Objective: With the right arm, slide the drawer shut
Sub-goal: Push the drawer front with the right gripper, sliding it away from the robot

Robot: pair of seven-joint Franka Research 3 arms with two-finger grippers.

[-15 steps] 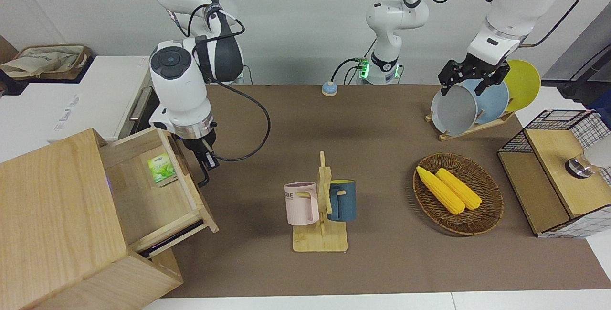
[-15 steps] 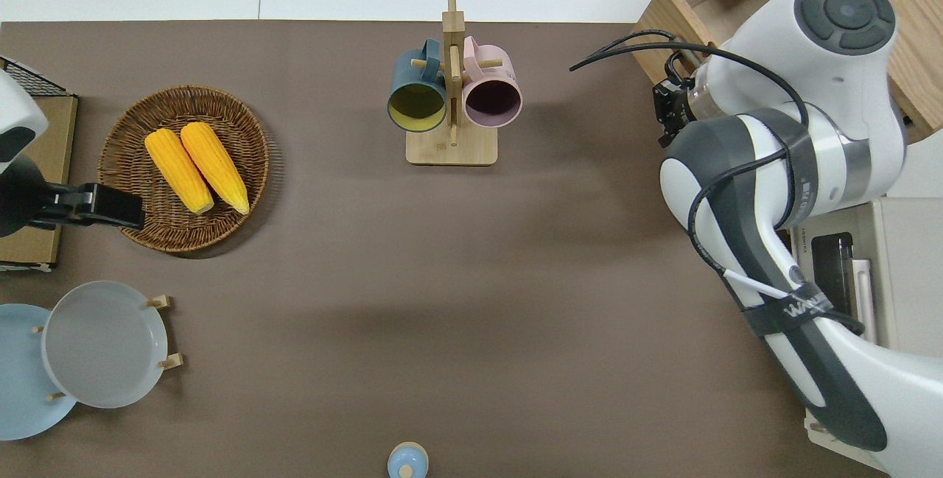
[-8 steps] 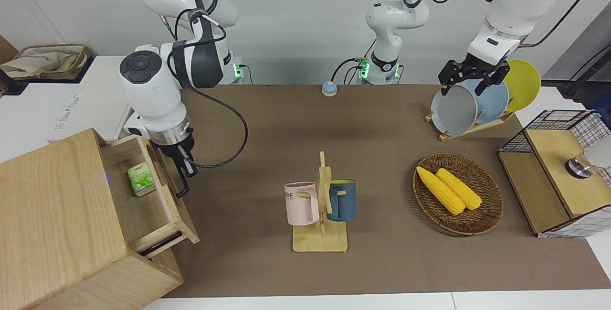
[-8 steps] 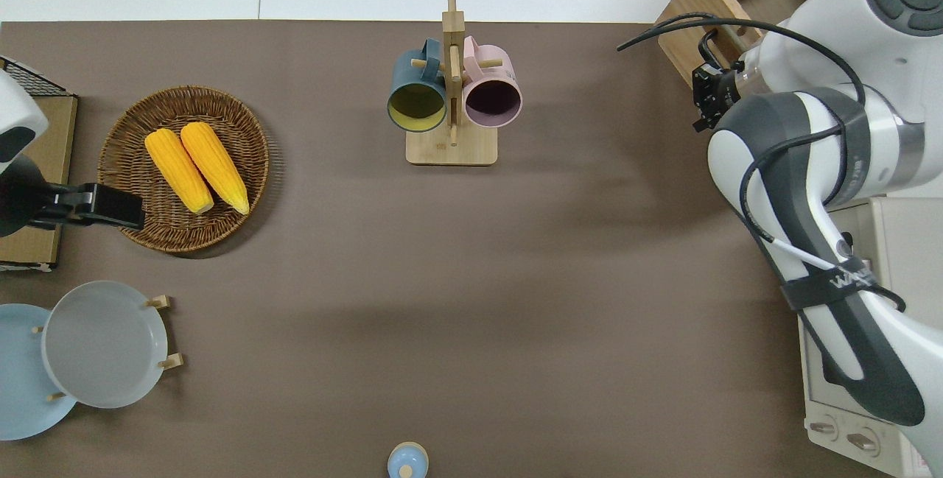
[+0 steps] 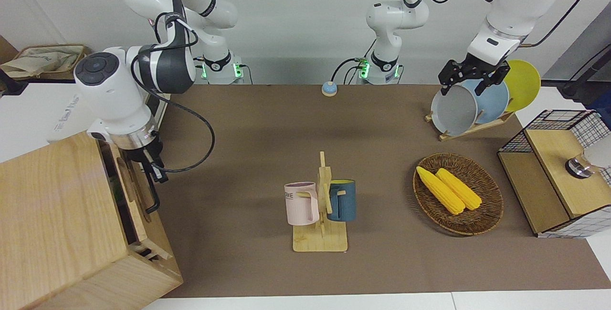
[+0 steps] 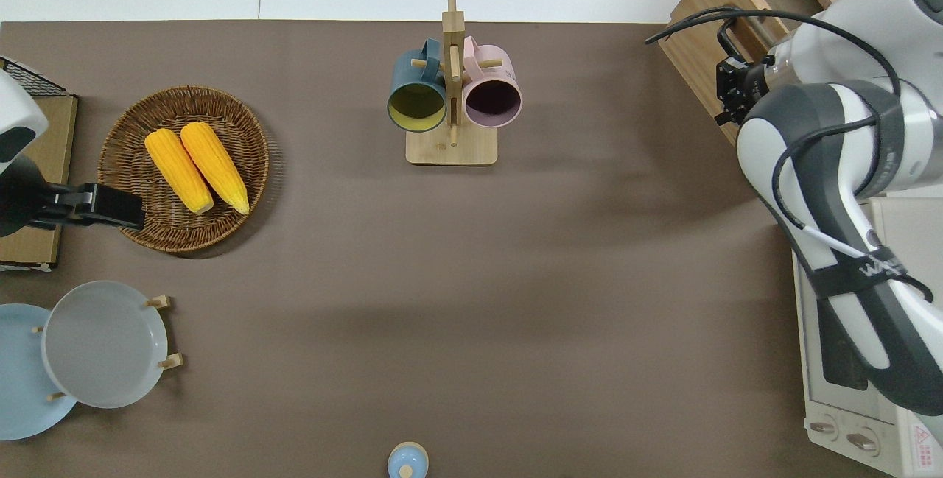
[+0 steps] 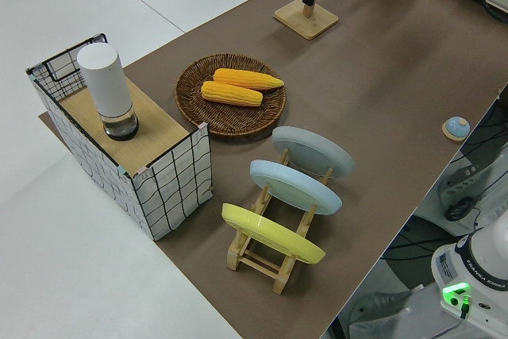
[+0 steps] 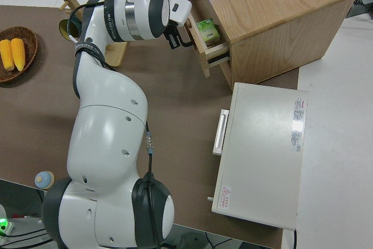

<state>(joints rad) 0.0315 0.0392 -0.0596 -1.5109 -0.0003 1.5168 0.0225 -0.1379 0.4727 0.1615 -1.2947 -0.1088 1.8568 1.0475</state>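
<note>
The light-wood drawer (image 5: 143, 214) stands only slightly out of the large light-wood cabinet (image 5: 52, 214) at the right arm's end of the table. Its black bar handle (image 5: 152, 195) faces the table's middle. In the right side view the drawer (image 8: 201, 48) still shows a narrow gap with a green box (image 8: 205, 30) inside. My right gripper (image 5: 159, 175) is against the drawer front by the end of the handle nearer to the robots, fingers together and holding nothing. It also shows in the overhead view (image 6: 727, 88). The left arm is parked.
A wooden mug rack (image 5: 321, 233) with a pink and a blue mug stands mid-table. A wicker basket (image 5: 482, 219) holds two corn cobs. A plate rack (image 5: 470, 104), a wire-mesh cabinet (image 5: 558, 171), a white toaster oven (image 6: 854, 389) and a small blue bell (image 5: 329, 89) are also there.
My right gripper has pushed the drawer into the cabinet, from wide open to nearly shut. The green box is now mostly hidden. The left arm has not moved.
</note>
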